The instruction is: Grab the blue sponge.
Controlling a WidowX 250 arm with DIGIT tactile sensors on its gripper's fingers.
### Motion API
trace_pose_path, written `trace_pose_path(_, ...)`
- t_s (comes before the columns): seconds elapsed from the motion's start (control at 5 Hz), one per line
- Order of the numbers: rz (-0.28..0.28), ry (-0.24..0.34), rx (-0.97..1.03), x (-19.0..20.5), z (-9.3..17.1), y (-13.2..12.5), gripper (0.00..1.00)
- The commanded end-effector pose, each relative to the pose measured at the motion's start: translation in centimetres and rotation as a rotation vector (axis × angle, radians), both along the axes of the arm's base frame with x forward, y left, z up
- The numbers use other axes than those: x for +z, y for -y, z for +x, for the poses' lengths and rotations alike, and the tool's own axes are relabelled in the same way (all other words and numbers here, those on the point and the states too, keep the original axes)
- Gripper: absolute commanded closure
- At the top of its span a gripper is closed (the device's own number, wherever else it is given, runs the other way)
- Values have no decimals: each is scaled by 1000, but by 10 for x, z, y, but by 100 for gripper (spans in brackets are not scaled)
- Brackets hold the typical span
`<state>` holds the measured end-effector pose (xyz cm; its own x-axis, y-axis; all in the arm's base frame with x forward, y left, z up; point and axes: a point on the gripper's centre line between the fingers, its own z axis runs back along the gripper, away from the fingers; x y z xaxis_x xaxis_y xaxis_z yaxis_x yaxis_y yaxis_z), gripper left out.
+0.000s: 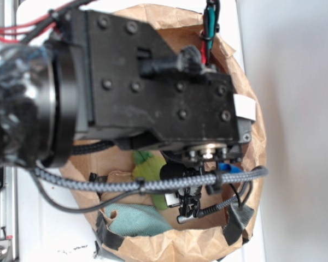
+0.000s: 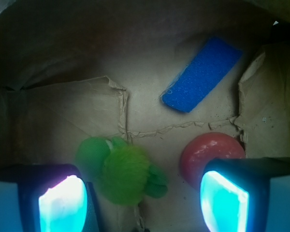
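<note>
Wrist view — blue sponge (image 2: 201, 74) flat, ungrasped

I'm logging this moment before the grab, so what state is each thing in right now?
blue sponge: lying flat on the brown paper, at an angle, untouched.
gripper: open, holding nothing, fingers apart above the bag floor.
green soft toy: lying loose between the fingers.
red ball: resting on the paper, partly behind one finger.
teal cloth: crumpled, at the bag's edge.
paper bag: open.

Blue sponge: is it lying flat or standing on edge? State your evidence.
Lying flat. In the wrist view the blue sponge shows its broad face, resting diagonally on the brown paper.
</note>
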<state>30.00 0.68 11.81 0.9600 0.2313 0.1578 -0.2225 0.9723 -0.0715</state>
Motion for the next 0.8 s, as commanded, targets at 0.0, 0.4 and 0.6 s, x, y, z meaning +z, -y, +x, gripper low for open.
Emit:
trace_pose_path(0.0, 27, 130, 62, -1, 11, -7, 0)
trace_pose_path(0.4, 16, 142, 302, -21, 17, -6, 0)
trace_pose_path(0.6, 44, 123, 321, -26, 31, -13, 0)
